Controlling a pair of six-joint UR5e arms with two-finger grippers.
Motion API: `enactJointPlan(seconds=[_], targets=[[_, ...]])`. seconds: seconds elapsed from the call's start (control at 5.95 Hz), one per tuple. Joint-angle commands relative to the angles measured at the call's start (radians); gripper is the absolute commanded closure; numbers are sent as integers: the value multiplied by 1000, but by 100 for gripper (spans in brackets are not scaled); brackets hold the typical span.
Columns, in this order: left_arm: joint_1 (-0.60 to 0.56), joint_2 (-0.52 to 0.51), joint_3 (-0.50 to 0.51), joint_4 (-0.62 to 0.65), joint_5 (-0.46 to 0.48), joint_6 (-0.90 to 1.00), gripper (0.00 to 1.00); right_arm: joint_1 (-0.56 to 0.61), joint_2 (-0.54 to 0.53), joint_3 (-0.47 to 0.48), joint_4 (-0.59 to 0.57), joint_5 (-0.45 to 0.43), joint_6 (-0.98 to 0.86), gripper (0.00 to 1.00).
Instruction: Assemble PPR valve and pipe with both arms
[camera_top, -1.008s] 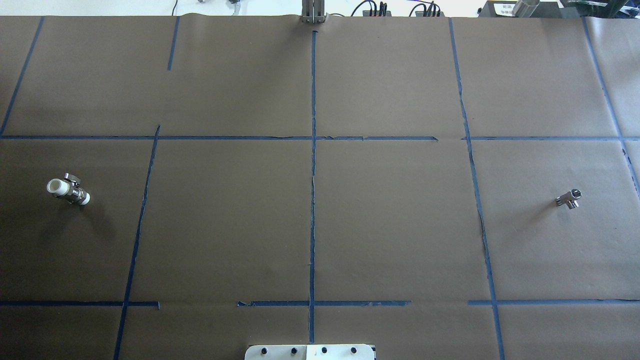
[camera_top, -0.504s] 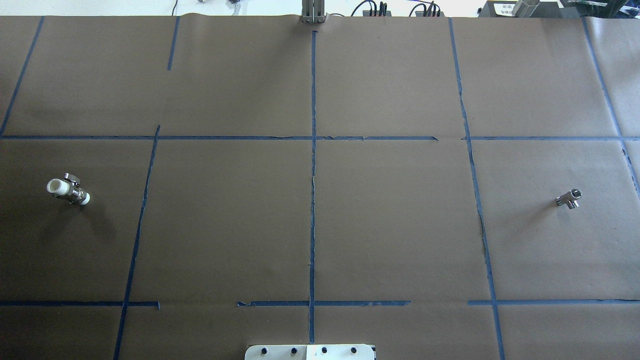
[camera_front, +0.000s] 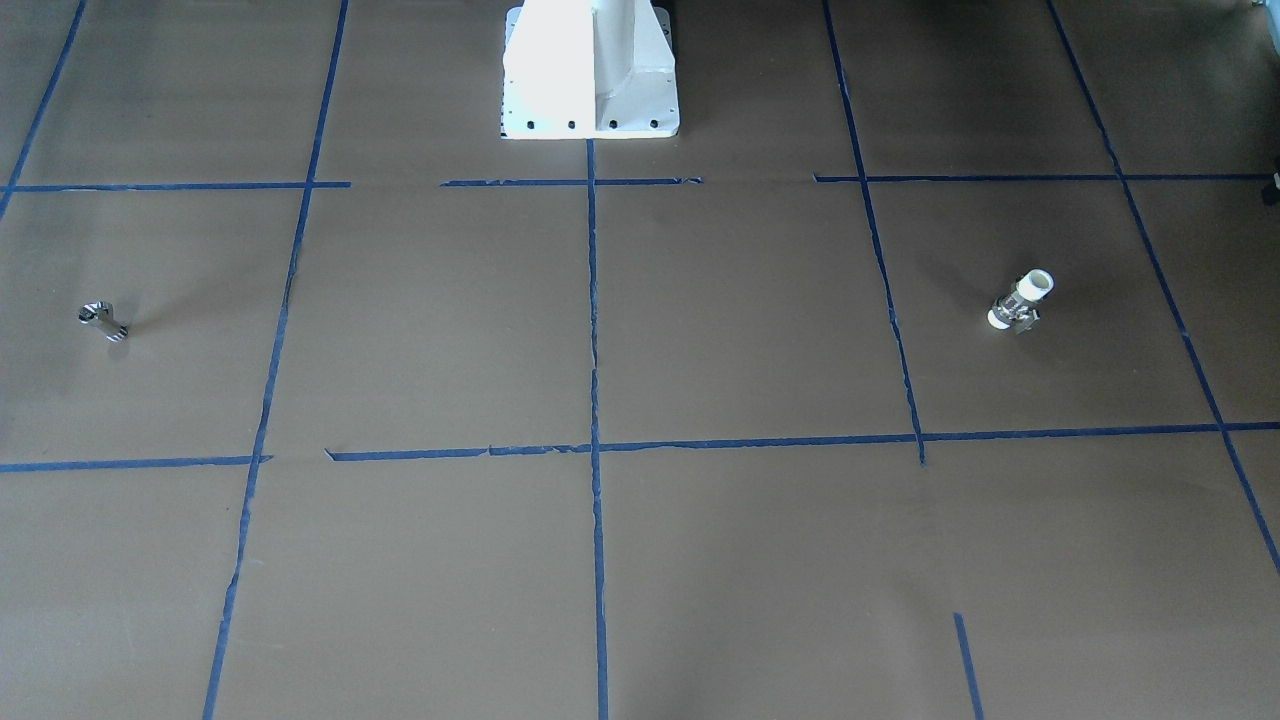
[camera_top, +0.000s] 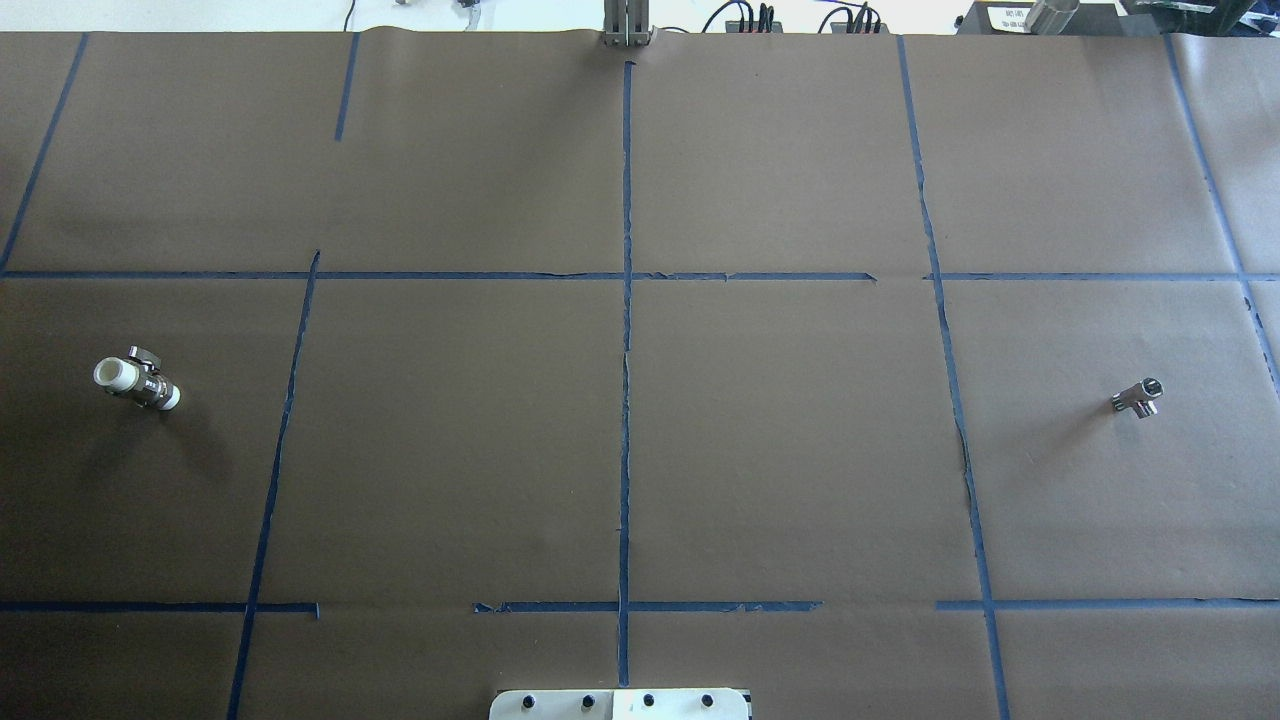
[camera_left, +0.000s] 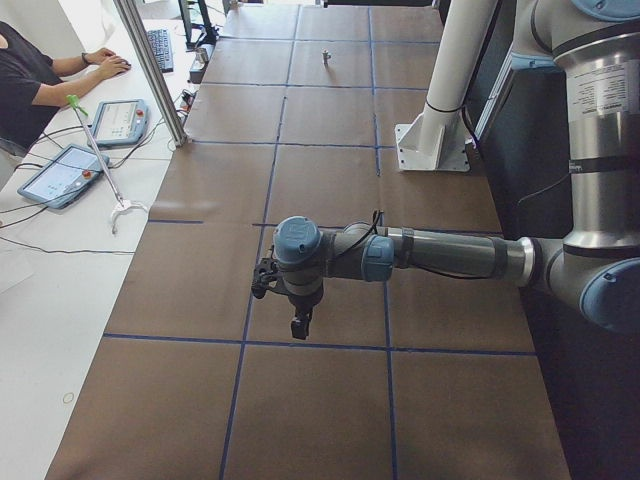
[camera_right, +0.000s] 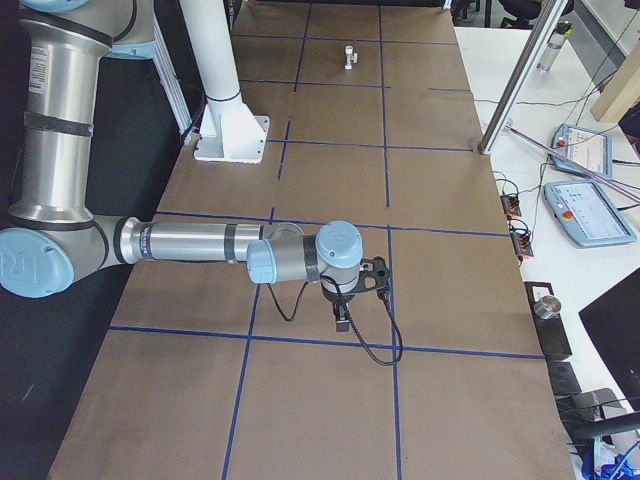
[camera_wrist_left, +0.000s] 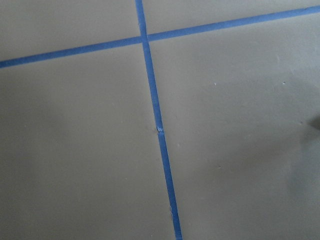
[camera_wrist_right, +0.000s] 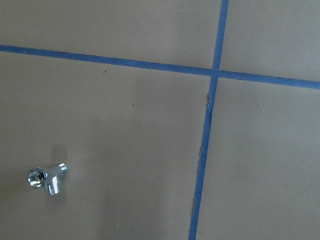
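The PPR valve (camera_top: 137, 381), with white ends and a metal middle, lies on the brown table cover at the left of the overhead view. It also shows in the front view (camera_front: 1021, 301) and far off in the right side view (camera_right: 349, 55). The pipe (camera_top: 1138, 397), a small shiny metal piece, lies at the right; it also shows in the front view (camera_front: 103, 320), the right wrist view (camera_wrist_right: 47, 178) and far off in the left side view (camera_left: 325, 56). My left gripper (camera_left: 298, 326) and right gripper (camera_right: 342, 321) hang over the table in the side views only; both are open.
Blue tape lines (camera_top: 626, 330) divide the brown cover into squares. The white pedestal (camera_front: 590, 70) stands at the robot's edge of the table. An operator (camera_left: 40, 80) sits beside tablets at the far side. The left wrist view shows only cover and tape (camera_wrist_left: 155, 115).
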Motion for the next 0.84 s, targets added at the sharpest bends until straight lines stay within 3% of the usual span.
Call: enactJointPlan(seconds=[0.0,0.5,0.67], targets=[[97,-11,-18,-15,0,-75,0,0,-6,2,21,3,1,0],[381,-58,-79,-247,12,-713,0,-1,-12,3,42,3,0,0],[459,-107,-87,-266,14,-878,0,-1,-12,2,48,3,9,0]])
